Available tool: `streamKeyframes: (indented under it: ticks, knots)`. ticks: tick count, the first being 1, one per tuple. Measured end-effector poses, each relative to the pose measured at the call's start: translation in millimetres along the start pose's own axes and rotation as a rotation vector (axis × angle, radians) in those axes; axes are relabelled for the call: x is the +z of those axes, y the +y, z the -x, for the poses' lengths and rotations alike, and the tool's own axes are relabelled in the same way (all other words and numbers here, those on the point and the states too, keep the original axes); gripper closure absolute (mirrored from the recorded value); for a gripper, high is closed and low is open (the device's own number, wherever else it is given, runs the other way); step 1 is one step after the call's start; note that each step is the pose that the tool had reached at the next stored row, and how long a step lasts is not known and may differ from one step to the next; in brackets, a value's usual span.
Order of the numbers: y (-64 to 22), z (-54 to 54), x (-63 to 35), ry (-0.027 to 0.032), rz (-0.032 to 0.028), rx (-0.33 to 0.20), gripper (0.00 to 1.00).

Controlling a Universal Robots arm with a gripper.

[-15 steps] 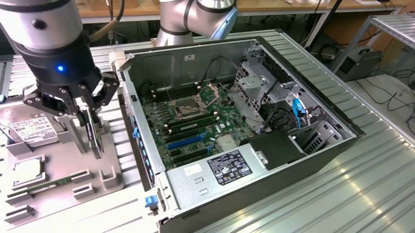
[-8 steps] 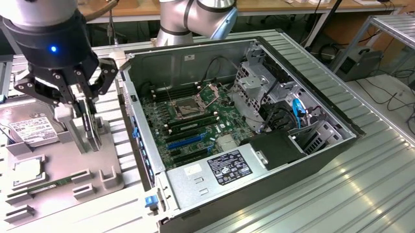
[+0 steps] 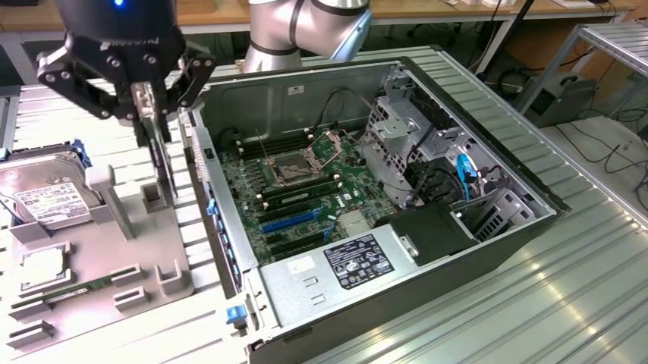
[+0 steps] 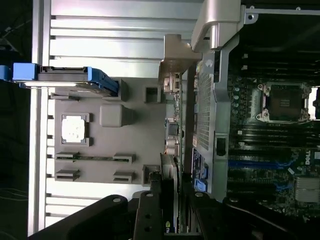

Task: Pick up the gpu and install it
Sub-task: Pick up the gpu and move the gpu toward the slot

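Observation:
The gpu (image 3: 162,163) is a thin dark card seen edge-on and hanging upright from my gripper (image 3: 152,114), which is shut on its upper edge. It is over the grey fixture tray (image 3: 121,311), just outside the open computer case's side wall (image 3: 208,197). Its lower end is close to a grey holder post (image 3: 152,199); I cannot tell whether they touch. In the wrist view the gpu (image 4: 175,130) runs away from my gripper (image 4: 172,192), with its silver ported bracket facing the tray. Blue expansion slots (image 3: 288,220) (image 4: 255,164) lie on the motherboard.
A silver hard drive (image 3: 45,189) (image 4: 65,77) with blue rails stands on the tray, beside a square processor chip (image 3: 41,265) (image 4: 75,129) and a slim green memory stick (image 3: 81,288) (image 4: 92,158). Inside the case are the processor socket (image 3: 288,163), drive cage (image 3: 400,121) and black power supply (image 3: 435,231).

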State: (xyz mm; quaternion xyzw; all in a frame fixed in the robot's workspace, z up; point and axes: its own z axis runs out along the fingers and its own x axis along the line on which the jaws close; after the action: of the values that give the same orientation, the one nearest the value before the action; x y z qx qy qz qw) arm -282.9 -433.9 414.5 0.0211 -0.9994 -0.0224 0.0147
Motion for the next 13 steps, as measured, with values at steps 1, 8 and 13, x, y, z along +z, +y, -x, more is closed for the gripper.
streamKeyframes:
  ticks: [1,8,13]
  knots:
    - [-0.5,3.3,-4.6,0.0038,0.0003,0.0,0.74]
    - [-2.7,36.6,-20.0,0.0184,0.0102,0.001,0.74]
    - [-4.3,68.7,-21.0,0.0237,0.0221,0.0,0.74]
